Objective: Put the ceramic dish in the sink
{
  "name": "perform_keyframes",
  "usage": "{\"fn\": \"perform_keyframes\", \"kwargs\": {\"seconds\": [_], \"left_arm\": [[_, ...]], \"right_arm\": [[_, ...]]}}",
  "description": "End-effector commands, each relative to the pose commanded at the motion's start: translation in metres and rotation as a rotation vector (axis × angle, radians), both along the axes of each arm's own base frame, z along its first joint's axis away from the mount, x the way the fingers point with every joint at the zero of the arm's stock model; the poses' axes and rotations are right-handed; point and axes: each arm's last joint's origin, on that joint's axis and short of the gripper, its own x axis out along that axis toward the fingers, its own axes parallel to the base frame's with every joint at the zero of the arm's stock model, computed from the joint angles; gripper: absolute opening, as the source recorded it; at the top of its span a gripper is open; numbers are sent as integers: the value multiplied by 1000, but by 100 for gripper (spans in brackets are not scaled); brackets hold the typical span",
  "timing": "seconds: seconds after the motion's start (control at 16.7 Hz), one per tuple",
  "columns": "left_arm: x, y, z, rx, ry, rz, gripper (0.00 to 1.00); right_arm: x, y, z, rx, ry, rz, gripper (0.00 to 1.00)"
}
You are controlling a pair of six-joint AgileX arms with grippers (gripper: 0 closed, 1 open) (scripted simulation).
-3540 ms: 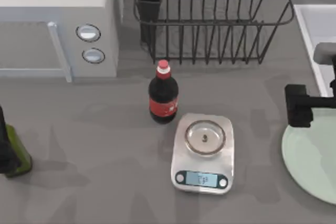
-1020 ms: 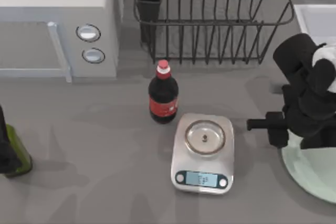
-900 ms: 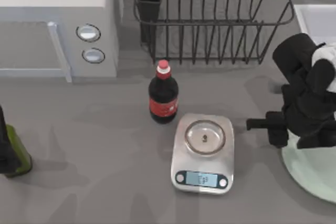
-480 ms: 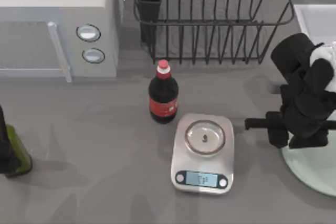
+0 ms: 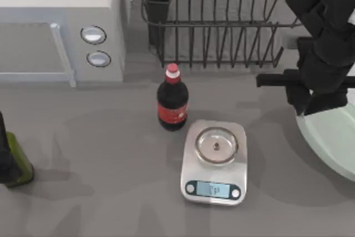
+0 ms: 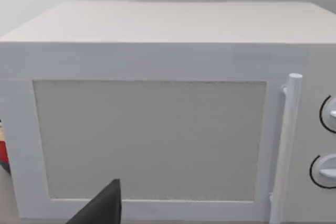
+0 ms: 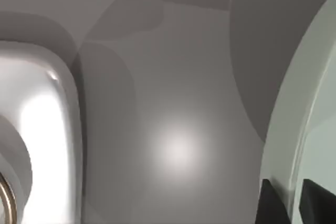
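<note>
Ceramic dish sits at the right edge of the tabletop, its near-left rim directly under the right hand; the rest of the plate runs out past the right border of the top view. In the right wrist view the dish rim passes between two dark fingertips, one on each face of the rim, so the right hand is pinching the dish edge. The dish casts a broad shadow on the tabletop below it, and it appears tilted, though whether its far side touches the surface cannot be told. Just left of the hand, a kitchen scale with a round steel pan lies flat; the same scale's rounded corner appears in the right wrist view. Further left of the hand stands a dark cola bottle with a red cap, upright. Behind the hand is a black wire dish rack. Well to the left, a microwave fills the far corner; the left wrist view faces its door, with a dark fingertip of the left hand near the frame edge; its finger state cannot be told. A green bottle stands at the left edge.
</note>
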Motion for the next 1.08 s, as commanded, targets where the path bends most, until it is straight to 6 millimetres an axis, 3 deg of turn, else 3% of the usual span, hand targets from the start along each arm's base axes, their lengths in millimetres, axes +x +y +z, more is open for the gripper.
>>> {"fn": "perform_keyframes", "kwargs": {"seconds": [0.3, 0.48, 0.66, 0.96, 1.08], "left_arm": [[0, 0, 0, 0, 0, 0, 100], [0, 0, 0, 0, 0, 0, 100], [0, 0, 0, 0, 0, 0, 100], [0, 0, 0, 0, 0, 0, 100], [0, 0, 0, 0, 0, 0, 100]], "right_arm": [[-9, -3, 105, -3, 10, 3, 0], [-24, -10, 148, 5, -9, 3, 0], [-32, -14, 164, 9, -20, 3, 0], [-31, -13, 163, 8, -17, 6, 0], [-21, -16, 160, 3, -11, 7, 0]]}}
